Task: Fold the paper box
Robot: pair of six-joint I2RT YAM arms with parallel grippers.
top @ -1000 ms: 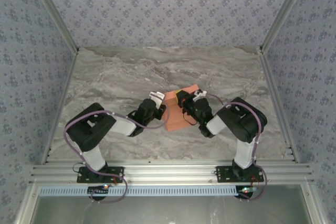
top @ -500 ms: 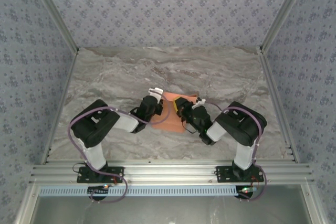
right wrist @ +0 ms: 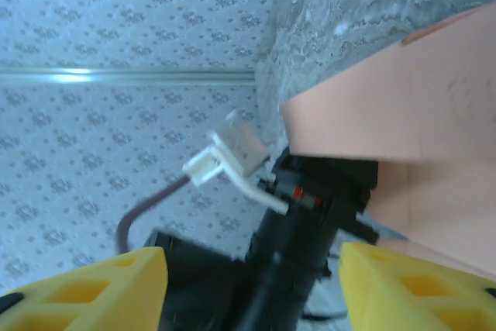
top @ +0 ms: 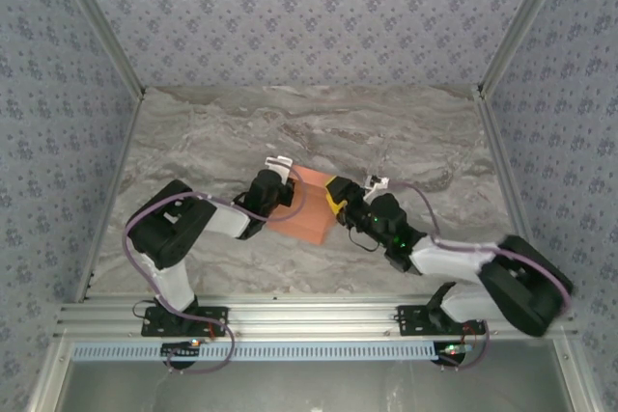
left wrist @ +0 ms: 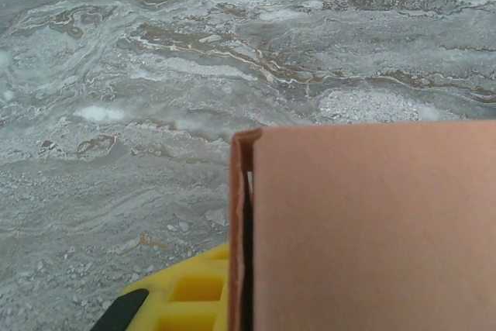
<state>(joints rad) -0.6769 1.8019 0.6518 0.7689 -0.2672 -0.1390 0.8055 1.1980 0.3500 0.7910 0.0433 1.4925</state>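
1. Near mid-table, between the two arms: finding the paper box (top: 309,207), salmon-orange, resting on the marbled table (top: 193,142).
2. Pinching the box's left wall with the left gripper (top: 286,196); jaws sitting all but together, thin cardboard between them.
3. Getting just one yellow finger (left wrist: 182,300) in the left wrist view, cut off by the bottom edge; losing its partner behind the cardboard panel, itself running off the right and bottom edges.
4. Making out a narrow dark slit along the panel's left fold; unable to tell what is lying inside.
5. Reading the right gripper (right wrist: 252,257) as spread wide, gripping nothing; both yellow fingers clipped by the lower edge of the right wrist view.
6. Placing the right gripper just beside the box's right edge from overhead; failing to judge contact there.
7. Seeing, blurred, the left arm's black wrist and white bracket (right wrist: 225,156) beyond the spread fingers, box panel running off the right edge.
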